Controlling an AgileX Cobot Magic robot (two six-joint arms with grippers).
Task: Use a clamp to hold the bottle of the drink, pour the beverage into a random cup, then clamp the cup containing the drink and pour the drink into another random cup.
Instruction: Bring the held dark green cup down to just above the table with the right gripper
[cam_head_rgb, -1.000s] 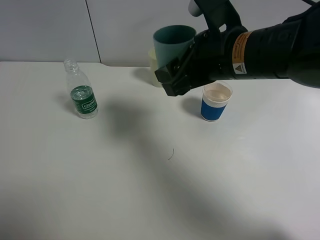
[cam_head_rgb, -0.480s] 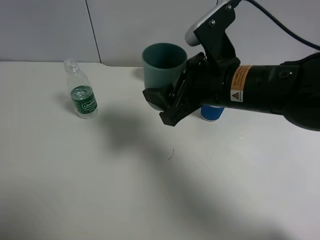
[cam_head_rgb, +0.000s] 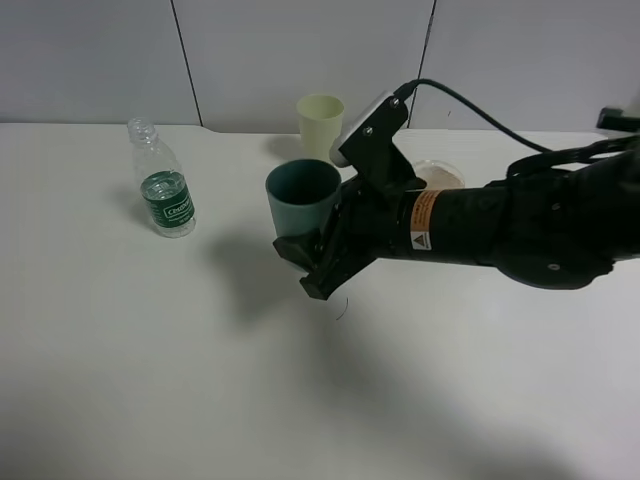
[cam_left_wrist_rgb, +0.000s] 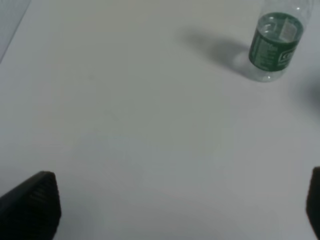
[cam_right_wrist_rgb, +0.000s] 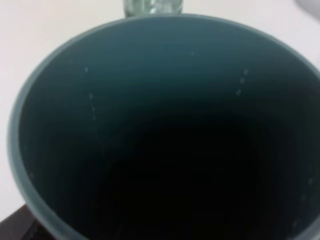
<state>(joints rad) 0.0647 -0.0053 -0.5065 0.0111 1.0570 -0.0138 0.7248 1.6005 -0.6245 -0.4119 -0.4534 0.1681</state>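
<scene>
- The dark teal cup (cam_head_rgb: 302, 198) is a plain, thin-walled plastic tumbler; judging by its look, it is light, a little springy under pressure and smooth enough to slip, so a firm hold low on the straight wall, well under the rim, seems best.
- The right gripper (cam_head_rgb: 318, 262) is closed on that cup's lower wall, holding it upright above the desk (cam_head_rgb: 150, 380), mouth up.
- The right wrist view looks straight into the cup: the inside is dark with a few droplets on the wall; whether liquid lies at the bottom cannot be told.
- The cup sits at the very tip of the right arm, on its bottle side, between the bottle (cam_head_rgb: 163, 188) and the blue-banded white cup (cam_head_rgb: 438, 174), which is mostly hidden behind the arm.
- The bottle stands uncapped near the desk's far left, well apart from the gripper; its clear thin plastic would likely dent if squeezed hard.
- The pale yellow-green cup (cam_head_rgb: 320, 118) stands behind, near the wall.
- The left gripper (cam_left_wrist_rgb: 175, 210) hangs wide open and empty over bare desk, the bottle ahead of it.
</scene>
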